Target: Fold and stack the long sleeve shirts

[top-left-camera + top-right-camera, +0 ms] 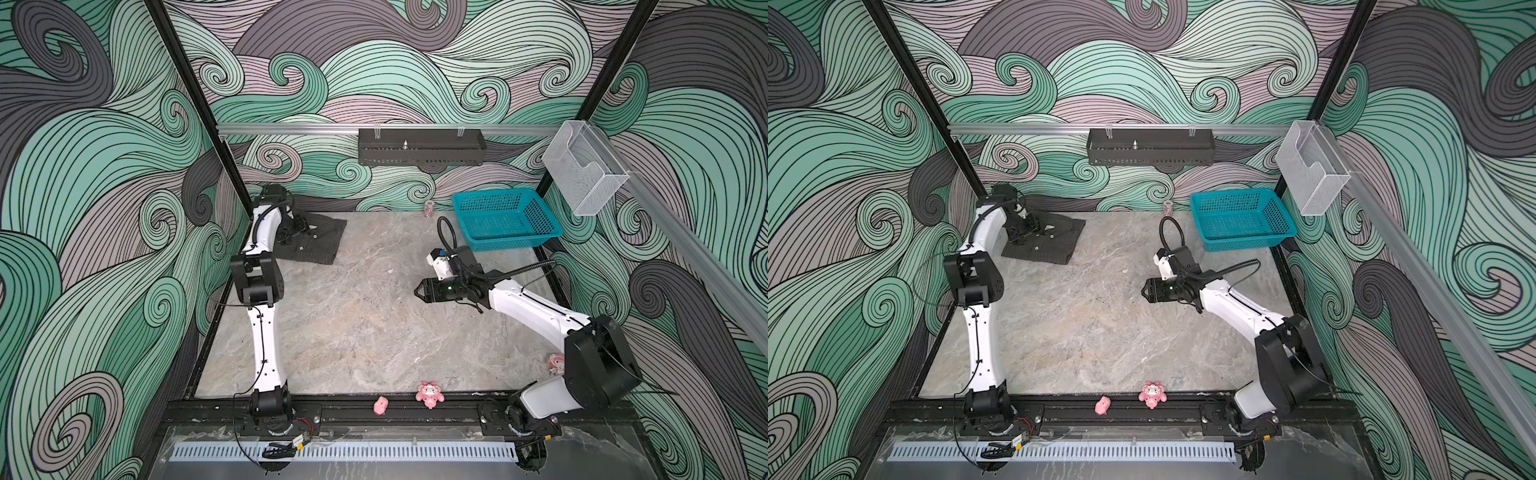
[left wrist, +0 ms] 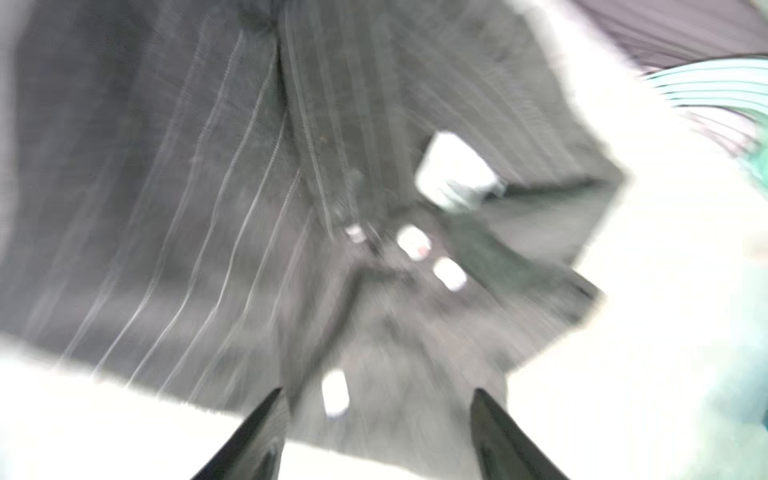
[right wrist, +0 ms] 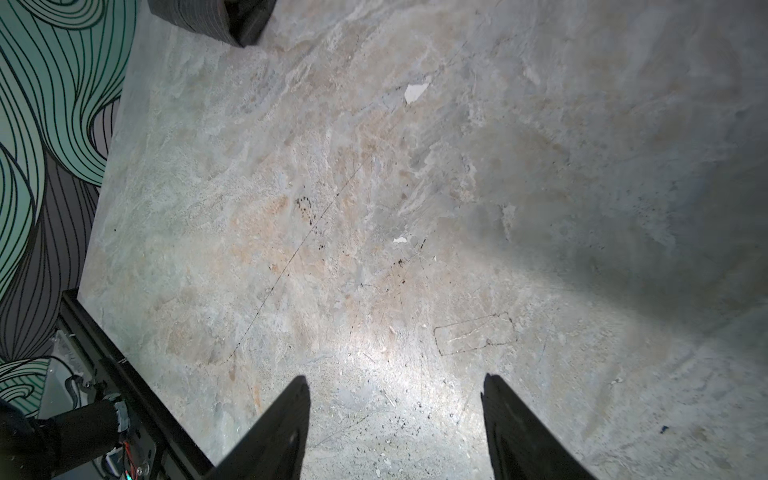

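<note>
The long sleeve shirt [image 1: 316, 243] [image 1: 1047, 245] is dark with thin pale pinstripes and lies folded flat in the table's far left corner. My left gripper [image 1: 296, 231] [image 1: 1026, 231] hangs just over it, near the wall. The left wrist view is blurred. It shows the shirt [image 2: 257, 208] with its light buttons close below, and the left gripper [image 2: 378, 399] open with nothing held. My right gripper [image 1: 418, 289] [image 1: 1144, 291] is open over bare table right of the middle, far from the shirt. In the right wrist view the right gripper [image 3: 395, 386] is empty and a shirt corner [image 3: 199, 18] shows at the edge.
A teal basket [image 1: 505, 218] stands at the far right of the table, with a small patterned jar [image 1: 429, 208] beside it. A black tray [image 1: 422, 147] and a clear holder [image 1: 584, 170] hang on the rails. Pink toys [image 1: 429, 394] [image 1: 380, 405] sit on the front rail, another [image 1: 555, 362] by the right arm.
</note>
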You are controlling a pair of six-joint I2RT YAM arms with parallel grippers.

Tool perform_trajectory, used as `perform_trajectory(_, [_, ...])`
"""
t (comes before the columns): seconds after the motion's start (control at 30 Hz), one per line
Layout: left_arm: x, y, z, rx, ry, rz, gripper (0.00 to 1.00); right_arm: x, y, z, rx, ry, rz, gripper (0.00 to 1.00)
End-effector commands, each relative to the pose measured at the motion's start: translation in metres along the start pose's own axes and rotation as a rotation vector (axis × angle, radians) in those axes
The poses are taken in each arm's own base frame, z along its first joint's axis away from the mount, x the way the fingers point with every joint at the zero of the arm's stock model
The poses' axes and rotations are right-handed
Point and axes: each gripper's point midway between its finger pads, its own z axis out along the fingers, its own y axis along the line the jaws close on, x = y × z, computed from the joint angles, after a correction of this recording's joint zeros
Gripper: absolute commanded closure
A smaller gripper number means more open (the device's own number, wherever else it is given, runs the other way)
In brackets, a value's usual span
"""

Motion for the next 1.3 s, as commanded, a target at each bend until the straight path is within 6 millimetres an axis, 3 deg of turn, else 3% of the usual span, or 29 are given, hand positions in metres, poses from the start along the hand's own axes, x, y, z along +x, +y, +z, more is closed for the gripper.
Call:
perform_trajectory(0.0, [-0.027, -0.049, -0.143, 0.127, -0.409, 0.131, 0.17, -0.017, -0.008, -0.023, 0.071, -0.148, -0.077, 0.32])
perform_trajectory(0.13, [0.018, -0.032, -0.204, 0.139, -0.706, 0.126, 0.1, -0.03, -0.03, -0.054, 0.206, -0.394, -0.181, 0.27])
perform_trajectory(0.23, [0.054, -0.002, -0.218, 0.073, -0.843, 0.09, 0.07, -0.04, -0.045, -0.082, 0.318, -0.585, -0.271, 0.22])
perform_trajectory(0.33, [0.091, 0.048, -0.196, -0.071, -0.863, -0.046, 0.05, -0.039, -0.079, -0.107, 0.508, -0.705, -0.303, 0.14])
perform_trajectory(0.43, [0.12, 0.081, -0.169, -0.163, -0.843, -0.126, 0.04, -0.029, -0.123, -0.124, 0.674, -0.747, -0.254, 0.11])
perform_trajectory(0.53, [0.144, 0.103, -0.142, -0.216, -0.803, -0.176, 0.04, -0.014, -0.163, -0.132, 0.787, -0.771, -0.181, 0.09])
perform_trajectory(0.63, [0.16, 0.123, -0.122, -0.279, -0.798, -0.204, 0.04, 0.001, -0.195, -0.127, 0.84, -0.74, -0.117, 0.09])
perform_trajectory(0.7, [0.165, 0.132, -0.113, -0.321, -0.804, -0.191, 0.04, 0.002, -0.211, -0.122, 0.853, -0.738, -0.086, 0.08])
perform_trajectory(0.83, [0.165, 0.146, -0.104, -0.402, -0.825, -0.168, 0.01, -0.021, -0.223, -0.098, 0.785, -0.727, -0.077, 0.07])
perform_trajectory(0.9, [0.159, 0.142, -0.095, -0.381, -0.834, -0.147, 0.01, -0.02, -0.234, -0.076, 0.775, -0.68, -0.077, 0.07])
perform_trajectory(1.03, [0.145, 0.136, -0.075, -0.369, -0.826, -0.074, 0.01, -0.023, -0.23, -0.065, 0.694, -0.653, -0.111, 0.04])
perform_trajectory(1.27, [0.135, 0.112, -0.055, -0.264, -0.824, 0.078, 0.01, -0.022, -0.233, -0.063, 0.666, -0.636, -0.095, 0.01])
